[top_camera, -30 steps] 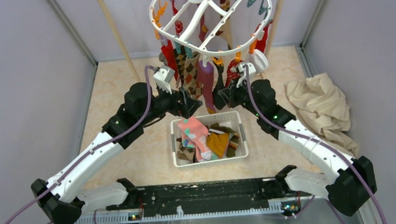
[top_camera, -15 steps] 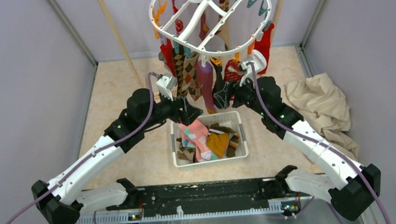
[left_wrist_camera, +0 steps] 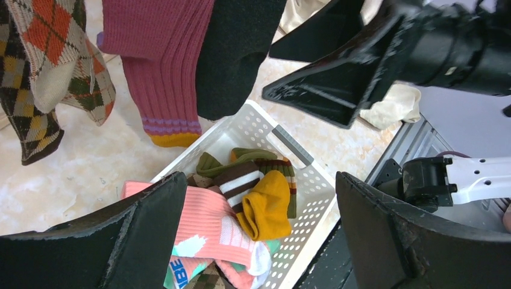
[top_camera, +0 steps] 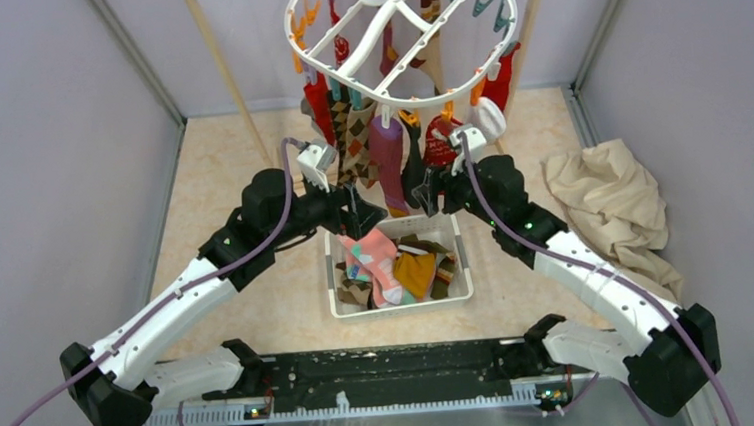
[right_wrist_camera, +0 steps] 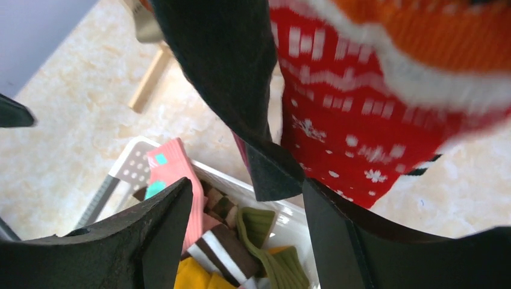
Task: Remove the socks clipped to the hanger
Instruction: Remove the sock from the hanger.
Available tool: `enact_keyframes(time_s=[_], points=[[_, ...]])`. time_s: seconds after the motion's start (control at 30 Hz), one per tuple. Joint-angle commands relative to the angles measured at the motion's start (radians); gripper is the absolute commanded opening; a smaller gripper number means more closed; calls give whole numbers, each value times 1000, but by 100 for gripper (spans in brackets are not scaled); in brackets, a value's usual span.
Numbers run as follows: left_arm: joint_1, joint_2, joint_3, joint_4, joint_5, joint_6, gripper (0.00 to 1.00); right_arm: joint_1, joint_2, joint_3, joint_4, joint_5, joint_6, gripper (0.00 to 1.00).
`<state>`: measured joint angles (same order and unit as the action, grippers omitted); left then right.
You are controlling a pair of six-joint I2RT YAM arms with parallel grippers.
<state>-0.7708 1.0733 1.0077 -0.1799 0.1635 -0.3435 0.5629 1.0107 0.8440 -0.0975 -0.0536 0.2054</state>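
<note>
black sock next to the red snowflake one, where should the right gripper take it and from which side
Pinch the black sock at its free lower end, coming from below with the right gripper. It hangs twisted and bent, its tip just above the open fingers' gap.

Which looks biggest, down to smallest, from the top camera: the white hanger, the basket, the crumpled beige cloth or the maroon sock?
1. white hanger, though it hangs nearer the camera, so that is unsure
2. basket and beige cloth, which look about alike
3. maroon sock
</note>
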Motion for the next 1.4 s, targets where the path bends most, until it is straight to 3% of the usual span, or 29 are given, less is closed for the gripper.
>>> enact_keyframes(time_s=[0.0, 0.27, 0.53, 0.73, 0.77, 0.9, 1.0, 1.07, 1.2, 1.37], points=[[-4, -20, 0, 1, 19, -5, 99, 6, 43, -33, 139, -2, -24, 68], [-4, -22, -2, -7, 24, -5, 99, 6, 163, -27, 262, -14, -28, 70], [-4, -24, -8, -10, 24, -6, 99, 6, 239, -14, 372, -107, 21, 49], [-4, -34, -14, -13, 20, -4, 99, 5, 279, -7, 430, -148, 61, 44], [-4, -36, -16, -13, 21, -3, 99, 4, 284, -6, 443, -158, 70, 45], [-4, -47, -23, -18, 20, 0, 99, 6, 294, -1, 455, -179, 98, 69], [-4, -55, -30, -18, 18, 1, 99, 6, 284, -10, 444, -149, 99, 74], [-4, -58, -34, -17, 18, 2, 99, 5, 274, -13, 437, -136, 93, 75], [-4, -63, -40, -15, 21, 4, 99, 6, 284, 0, 419, -148, 82, 66], [-3, -66, -40, -15, 24, 3, 99, 6, 325, 26, 382, -119, 80, 68]])
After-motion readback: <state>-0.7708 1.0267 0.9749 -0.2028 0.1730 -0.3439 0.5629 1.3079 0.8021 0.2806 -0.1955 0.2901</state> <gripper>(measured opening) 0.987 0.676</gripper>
